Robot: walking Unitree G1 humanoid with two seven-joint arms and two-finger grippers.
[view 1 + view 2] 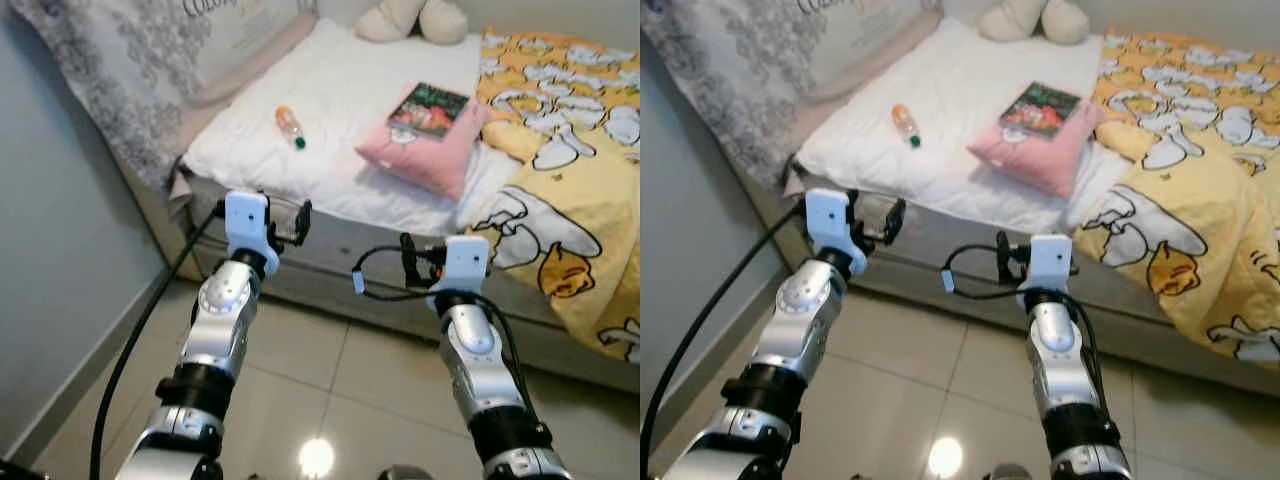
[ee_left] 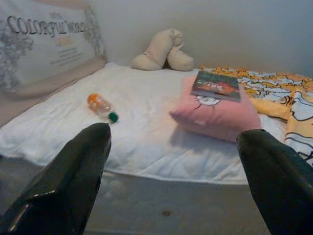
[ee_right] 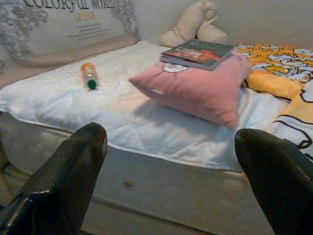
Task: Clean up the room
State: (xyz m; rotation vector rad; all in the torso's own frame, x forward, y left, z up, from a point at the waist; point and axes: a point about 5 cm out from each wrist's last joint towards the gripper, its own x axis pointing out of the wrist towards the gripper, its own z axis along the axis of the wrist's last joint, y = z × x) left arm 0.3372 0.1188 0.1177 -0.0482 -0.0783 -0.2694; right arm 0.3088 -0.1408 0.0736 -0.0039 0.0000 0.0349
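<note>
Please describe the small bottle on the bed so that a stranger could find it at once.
On the white sheet of the bed, left of the pink pillow carrying a book, lies the bottle. It is small, clear and on its side, with an orange label and a green cap.

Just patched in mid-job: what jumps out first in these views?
The pink pillow in the middle of the white bed, with a book lying on top of it. To its left a small bottle lies on its side on the sheet, and a yellow cartoon blanket spills over the bed's right edge. Both grippers, left and right, are held open before the bed.
</note>
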